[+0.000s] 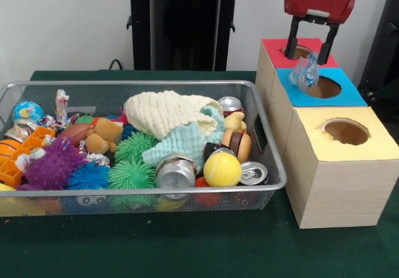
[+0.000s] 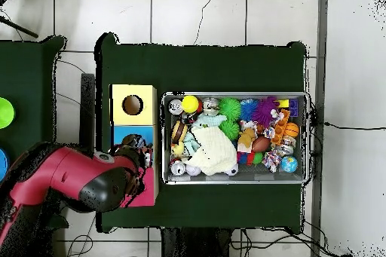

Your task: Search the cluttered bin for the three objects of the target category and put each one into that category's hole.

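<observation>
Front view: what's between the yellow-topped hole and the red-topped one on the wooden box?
The blue-topped hole lies between the yellow-topped hole and the red-topped hole. The gripper has let go of a crumpled plastic item above its edge. The overhead view confirms the order.

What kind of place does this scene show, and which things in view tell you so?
Probably a robotics lab test bench: a red robot arm, a green-covered table holding a wire bin of jumbled toys, and wooden sorting boxes with colour-coded holes.

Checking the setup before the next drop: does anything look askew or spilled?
Nothing spilled. The clutter stays inside the wire bin. The end effector has just released a crumpled clear plastic item over the blue-topped hole.
</observation>
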Robot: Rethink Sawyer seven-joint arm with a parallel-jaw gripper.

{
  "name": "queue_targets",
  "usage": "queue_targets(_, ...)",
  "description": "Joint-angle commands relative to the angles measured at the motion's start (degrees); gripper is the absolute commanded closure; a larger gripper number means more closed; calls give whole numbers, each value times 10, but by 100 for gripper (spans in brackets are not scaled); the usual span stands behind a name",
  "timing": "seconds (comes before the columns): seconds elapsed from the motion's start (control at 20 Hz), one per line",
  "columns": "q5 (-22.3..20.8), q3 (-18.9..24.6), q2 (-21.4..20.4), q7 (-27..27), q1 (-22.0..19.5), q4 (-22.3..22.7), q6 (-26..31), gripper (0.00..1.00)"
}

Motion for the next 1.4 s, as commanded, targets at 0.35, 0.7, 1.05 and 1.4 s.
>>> queue_targets(0.35,9,118,-39,228,3,-19,13,0)
queue_targets(0.7,-46,296,-149,217,34,-29,158,0)
queue_targets(1.05,-37,261,-128,223,27,-35,111,0)
queue_targets(1.4,14,80,-38,211,-6,-46,-45,0)
